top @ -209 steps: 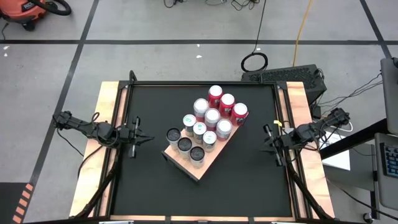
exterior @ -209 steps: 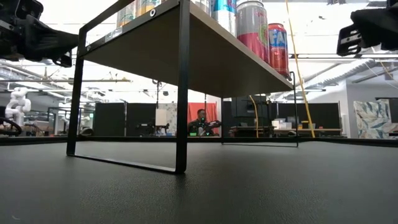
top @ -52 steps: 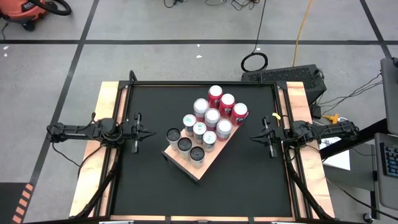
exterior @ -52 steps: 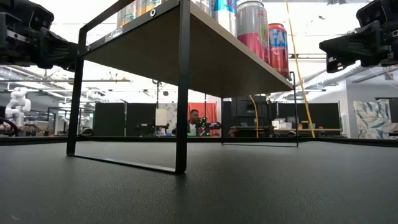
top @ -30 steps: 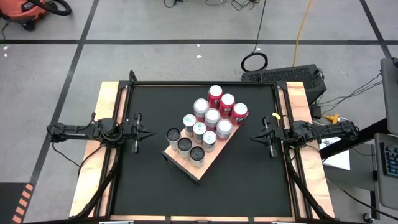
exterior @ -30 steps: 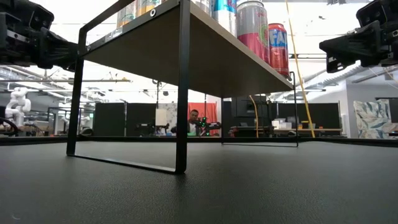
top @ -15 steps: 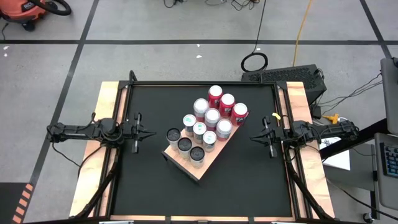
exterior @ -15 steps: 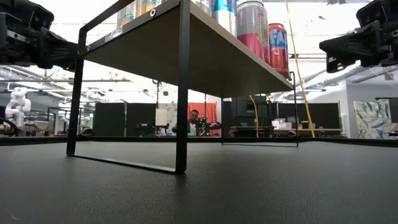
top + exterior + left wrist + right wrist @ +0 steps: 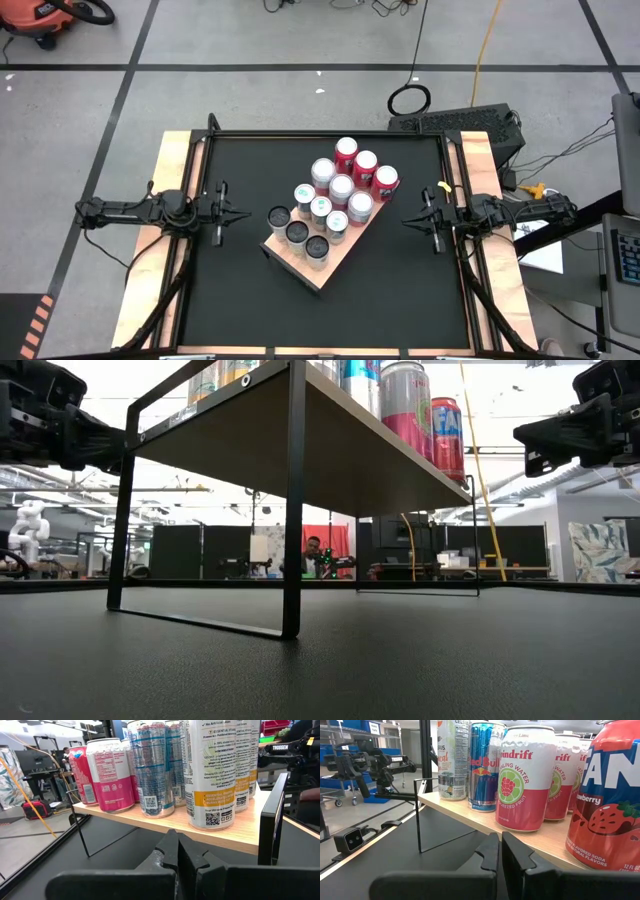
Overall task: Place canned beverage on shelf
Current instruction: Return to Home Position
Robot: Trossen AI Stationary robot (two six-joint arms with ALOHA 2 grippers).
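Note:
The shelf [image 9: 308, 264], a tan wooden board on a black frame, stands slantwise mid-table. Several canned beverages stand upright on it: red ones [image 9: 365, 164] at its far end, silver and white ones [image 9: 322, 208] in the middle, dark-topped ones [image 9: 297, 233] at its near end. My left gripper [image 9: 240, 211] hovers shut and level by the table's left edge, pointing at the shelf. Its shut fingers [image 9: 177, 851] are seen before the board [image 9: 150, 820]. My right gripper [image 9: 408, 220] hovers shut and level at the right side. Its shut fingers [image 9: 499, 847] face the pink cans [image 9: 526, 780].
Bare black tabletop [image 9: 400, 290] lies all around the shelf. Wooden rails [image 9: 160, 220] run along the table's left and right sides. The shelf's black legs [image 9: 292, 510] stand on the table with open room under the board. A person [image 9: 313, 555] sits far off in the room.

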